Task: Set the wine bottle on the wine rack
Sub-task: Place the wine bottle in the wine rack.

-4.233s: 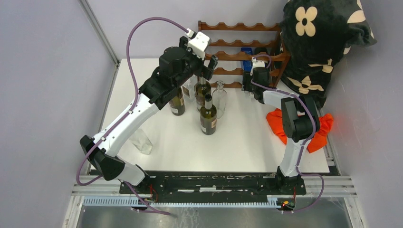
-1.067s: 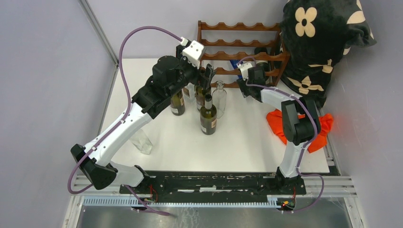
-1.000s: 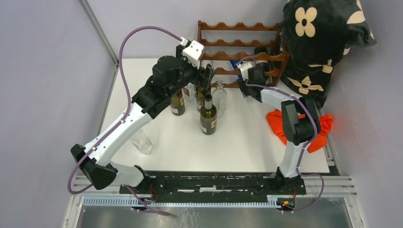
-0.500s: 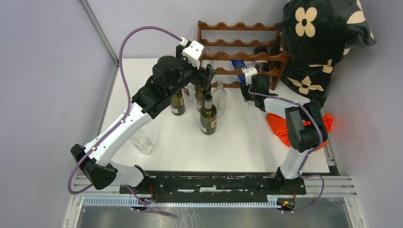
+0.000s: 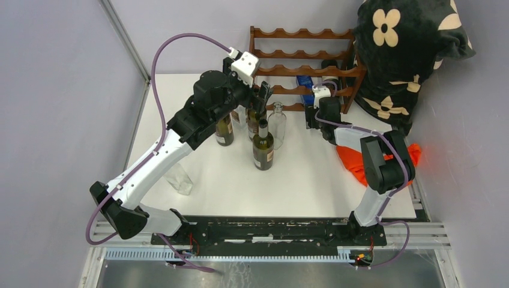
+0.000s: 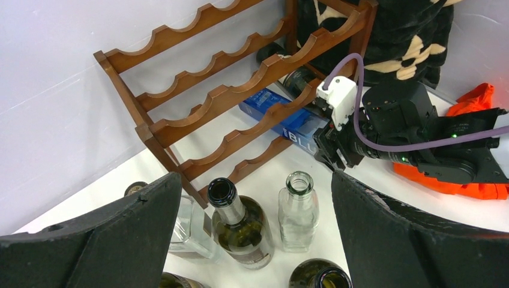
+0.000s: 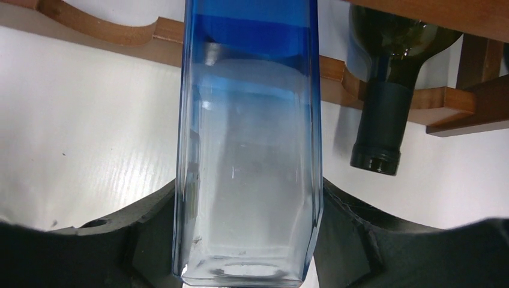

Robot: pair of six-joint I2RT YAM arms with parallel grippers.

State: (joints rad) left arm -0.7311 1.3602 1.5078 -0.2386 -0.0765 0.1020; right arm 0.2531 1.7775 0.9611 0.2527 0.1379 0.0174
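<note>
The reddish-brown wine rack (image 5: 300,55) (image 6: 234,90) stands at the back of the table. My right gripper (image 5: 314,113) (image 7: 249,240) is shut on the base of a square blue bottle (image 5: 307,82) (image 6: 289,122) (image 7: 249,150), which points into the rack's lower tiers. A dark wine bottle (image 7: 384,90) (image 6: 297,78) lies in the rack to its right. My left gripper (image 5: 262,96) (image 6: 255,180) hangs open above an upright green wine bottle (image 6: 237,225) (image 5: 256,117), touching nothing.
Around that bottle stand a clear glass bottle (image 6: 298,210) (image 5: 277,120), a square clear bottle (image 6: 186,225) and two more dark bottles (image 5: 263,144) (image 5: 224,129). A clear glass (image 5: 179,178) sits front left. Orange cloth (image 5: 354,159) and black flowered fabric (image 5: 408,48) lie at the right.
My right gripper has shifted right and toward the near side with the blue bottle, whose far end now sits further right along the rack. The left arm has not moved.
</note>
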